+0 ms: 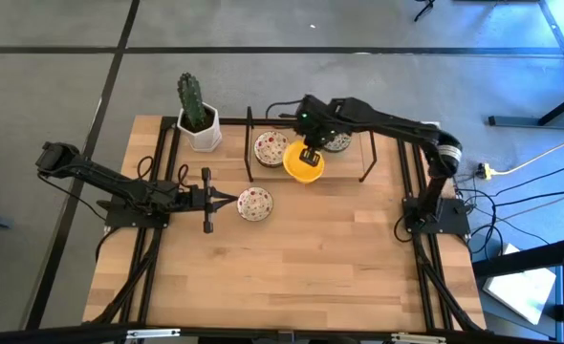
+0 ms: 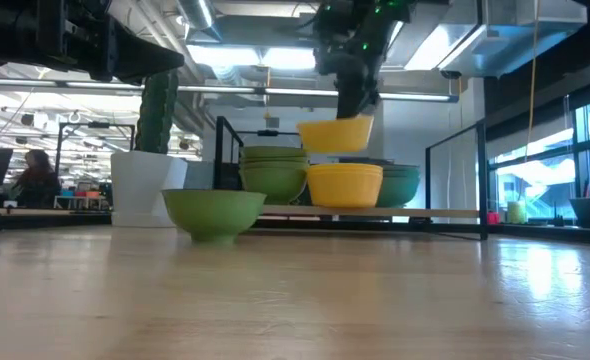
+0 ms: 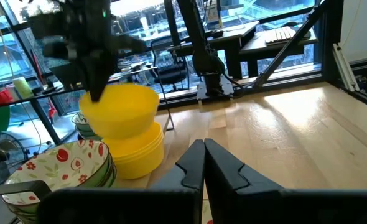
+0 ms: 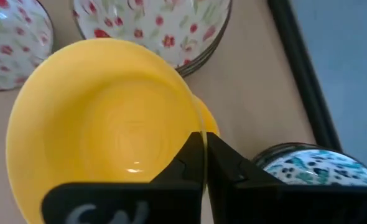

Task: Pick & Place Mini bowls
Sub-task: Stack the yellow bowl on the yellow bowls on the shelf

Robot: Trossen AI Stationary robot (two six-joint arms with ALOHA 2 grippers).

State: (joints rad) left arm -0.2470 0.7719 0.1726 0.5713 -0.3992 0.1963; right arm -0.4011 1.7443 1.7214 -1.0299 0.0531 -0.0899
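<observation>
My right gripper (image 1: 311, 153) is shut on a plain yellow mini bowl (image 1: 304, 166), which hangs just above a stack of yellow bowls (image 2: 344, 185) on the low rack. To the left of that stack is a stack of cream red-floral bowls (image 1: 270, 149). To its right stand grey-green patterned bowls (image 1: 337, 143). One floral bowl (image 1: 254, 204) rests on its base on the table in front of the rack. My left gripper (image 1: 230, 199) is shut and points level from the table's left, well higher than this bowl. My right gripper pinches the yellow bowl's rim (image 4: 198, 127), with one finger (image 4: 185, 163) inside the bowl and the other outside. The fingers come from above, pointing down. The bowl (image 2: 335, 133) is lifted clear above the yellow stack and hangs slightly tilted below the fingers.
A white hexagonal pot with a cactus (image 1: 198, 119) stands at the far left of the table beside the rack. The black wire rack frame (image 1: 249, 143) rises around the bowl stacks. Bare wooden table (image 1: 311, 268) stretches toward the near edge.
</observation>
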